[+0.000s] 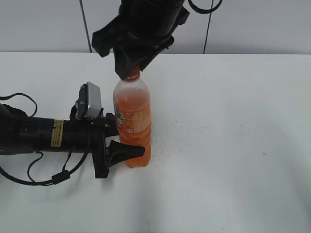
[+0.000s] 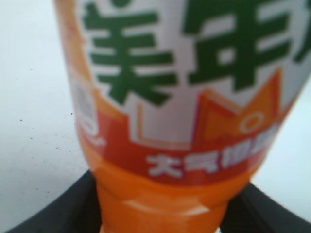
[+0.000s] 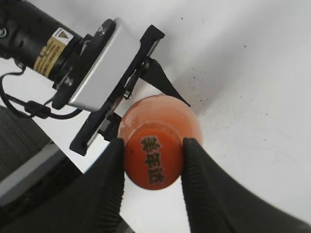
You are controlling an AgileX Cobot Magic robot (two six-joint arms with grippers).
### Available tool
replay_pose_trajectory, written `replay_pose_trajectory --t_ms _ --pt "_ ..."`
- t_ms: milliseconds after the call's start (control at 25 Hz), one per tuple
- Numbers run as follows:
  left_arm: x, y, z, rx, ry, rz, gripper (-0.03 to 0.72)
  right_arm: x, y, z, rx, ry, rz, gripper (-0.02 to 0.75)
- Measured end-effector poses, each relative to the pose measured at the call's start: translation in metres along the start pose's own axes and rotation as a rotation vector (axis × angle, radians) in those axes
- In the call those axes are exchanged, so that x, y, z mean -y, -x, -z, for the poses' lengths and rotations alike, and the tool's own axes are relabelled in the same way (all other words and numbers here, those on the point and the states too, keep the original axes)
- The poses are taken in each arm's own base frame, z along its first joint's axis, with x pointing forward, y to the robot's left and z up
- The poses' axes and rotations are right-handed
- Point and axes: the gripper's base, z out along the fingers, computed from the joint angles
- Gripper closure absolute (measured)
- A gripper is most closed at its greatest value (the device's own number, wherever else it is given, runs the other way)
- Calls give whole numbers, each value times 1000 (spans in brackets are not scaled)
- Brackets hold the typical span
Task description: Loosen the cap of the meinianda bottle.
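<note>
Bottle and both arms meet near the middle of the white desk (image 1: 233,145). The meinianda bottle (image 1: 132,121) stands upright on the desk, filled with orange drink, and its label faces to the left and front. The left tool (image 1: 127,141) comes in flat from the left side, low over the desk, and its black fingers (image 1: 125,151) are closed around the lower part of the bottle, one in front and one behind it. In the left wrist view the label with green characters fills almost the whole picture, and dark parts of the tool show at both lower corners.

The right tool (image 3: 152,162) reaches down from above. In the right wrist view its two ribbed black fingers (image 3: 109,179) press on the cap (image 3: 152,161) from the left and the right side, so this tool grips the cap. The cap is orange, with dark characters on its top, and it sits on the neck of the bottle.
</note>
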Motion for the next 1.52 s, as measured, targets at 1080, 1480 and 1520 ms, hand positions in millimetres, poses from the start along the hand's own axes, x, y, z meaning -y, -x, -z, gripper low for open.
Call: replay_pose_trajectory --t_ms 1080,1480,1520 --pt "0 0 0 0 -1 -4 287 -5 0 9 43 33 1015 262" --pt "0 0 0 0 -1 -4 287 -11 -5 49 115 55 277 226" --pt "0 0 0 0 -1 -4 287 -10 -5 48 106 52 131 226"
